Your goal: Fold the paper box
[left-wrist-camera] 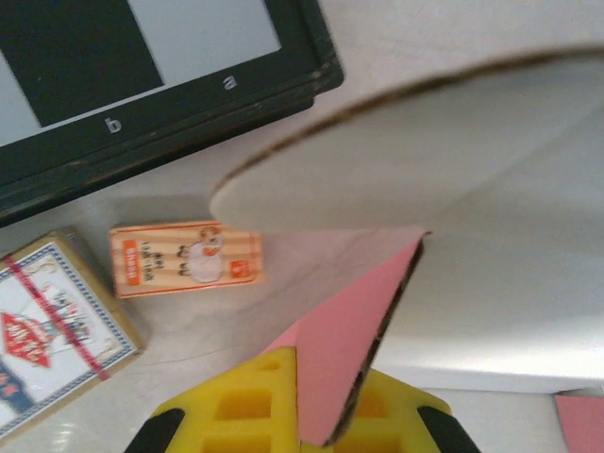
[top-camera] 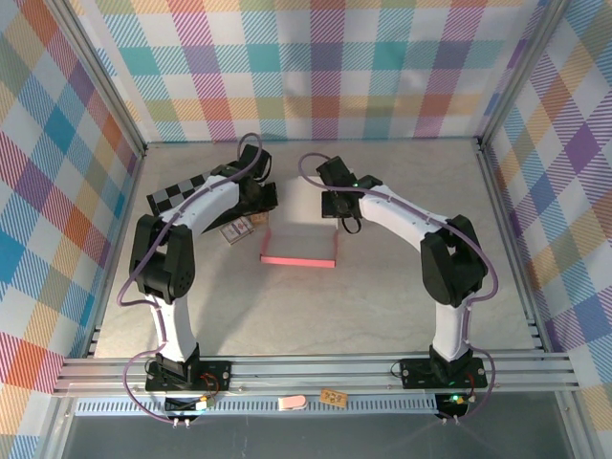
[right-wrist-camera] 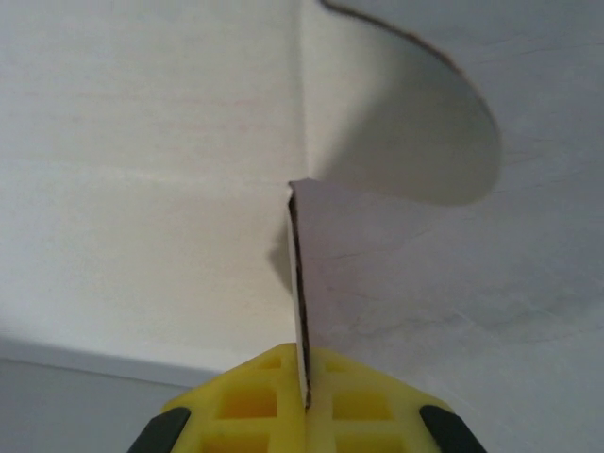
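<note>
Pink cardboard in a double grip: the paper box (top-camera: pixel 299 247) sits at the centre of the tabletop (top-camera: pixel 382 316), left pincer (left-wrist-camera: pixel 316 415) and right pincer (right-wrist-camera: pixel 304 392) each clamped on a thin flap edge. Uneven pulling could tear a flap or crease it off-line.

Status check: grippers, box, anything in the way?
Left gripper shut on paper box flap. Right gripper shut on another flap. Small orange box and card pack close by left gripper.
</note>
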